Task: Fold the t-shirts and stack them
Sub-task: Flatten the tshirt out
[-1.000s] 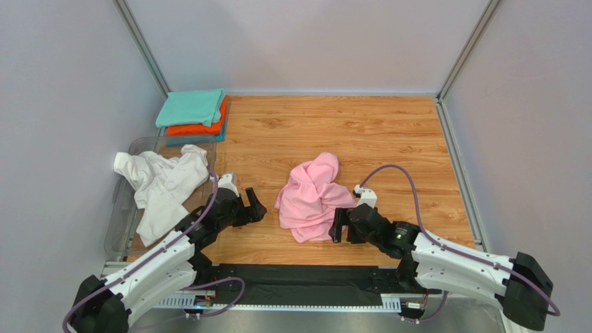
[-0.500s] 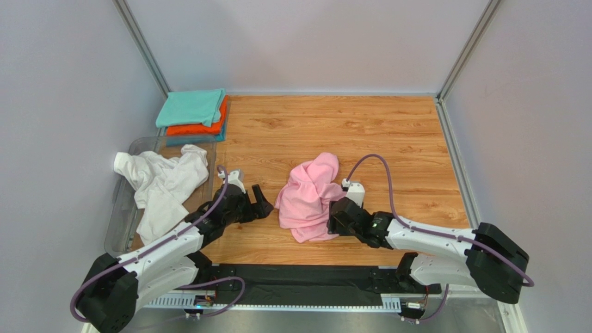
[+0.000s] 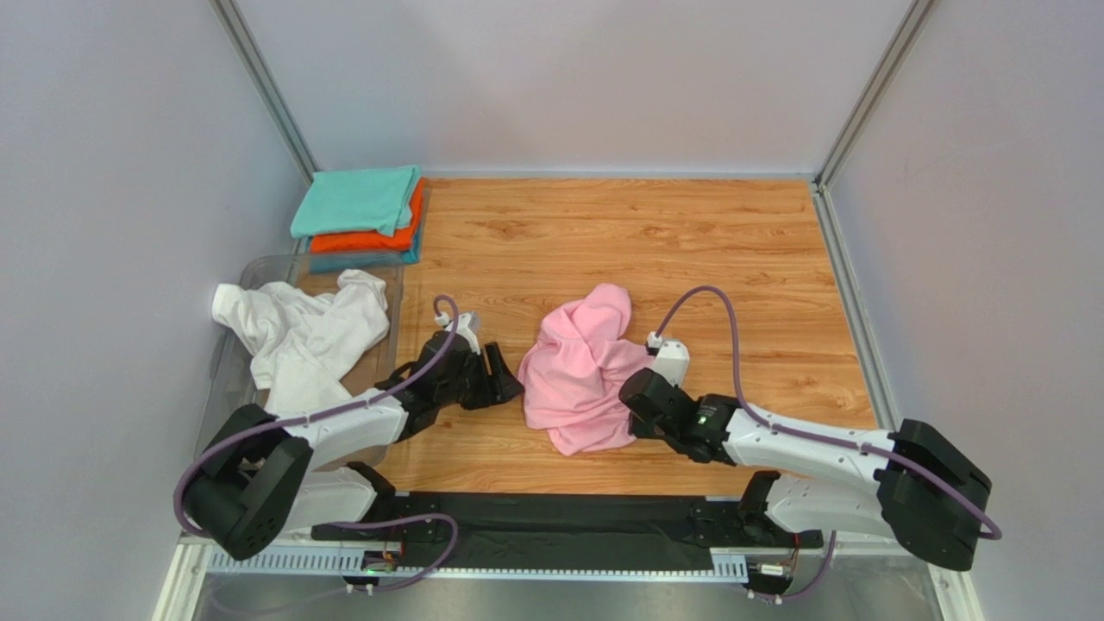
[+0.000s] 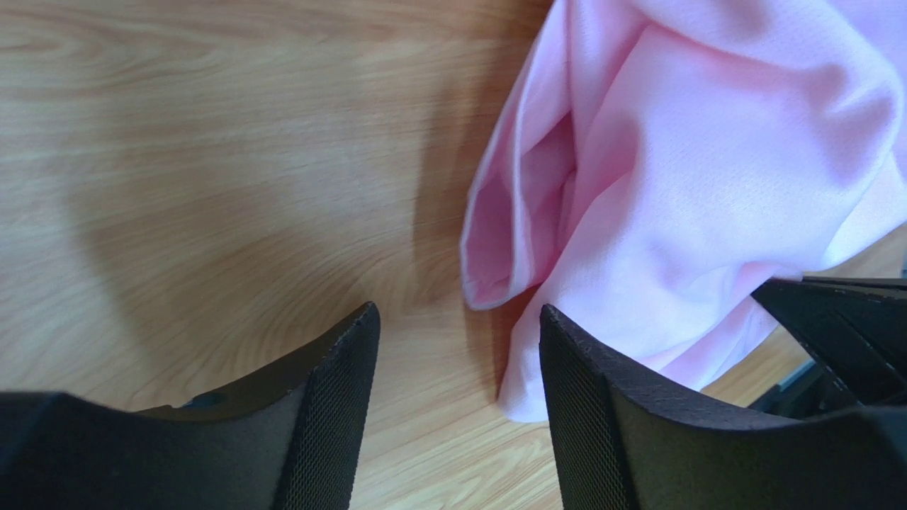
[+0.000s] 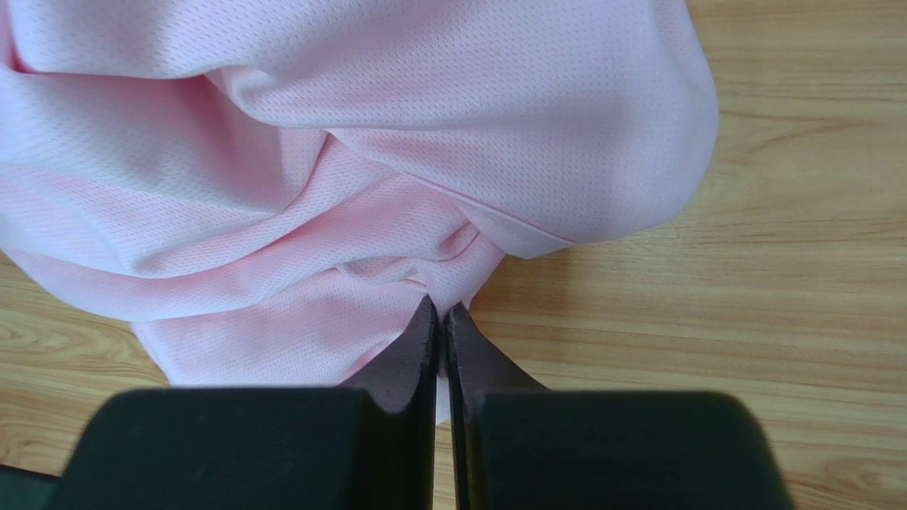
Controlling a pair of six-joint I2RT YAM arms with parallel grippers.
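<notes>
A crumpled light pink t-shirt (image 3: pixel 583 362) (image 4: pixel 692 159) (image 5: pixel 373 159) lies on the wooden table, near its middle. My right gripper (image 3: pixel 631 392) (image 5: pixel 440 306) is at the shirt's lower right edge, shut on a pinch of pink cloth. Low over the wood at the shirt's left edge, my left gripper (image 3: pixel 509 384) (image 4: pixel 456 319) stands open. The pink hem lies just inside its right finger, and bare wood fills the rest of the gap. A white t-shirt (image 3: pixel 305 343) lies rumpled at the left. Folded teal, orange and blue t-shirts (image 3: pixel 356 214) are stacked at the back left.
The white shirt hangs over a clear plastic bin (image 3: pixel 227 401) at the table's left edge. Grey walls and metal posts (image 3: pixel 266 84) close in the table on three sides. A black mat (image 3: pixel 557 531) runs along the near edge between the arm bases.
The right gripper moved in to the pink shirt's lower right edge and shut on it. The left gripper reached right to the shirt's left edge, and its jaws have narrowed.
</notes>
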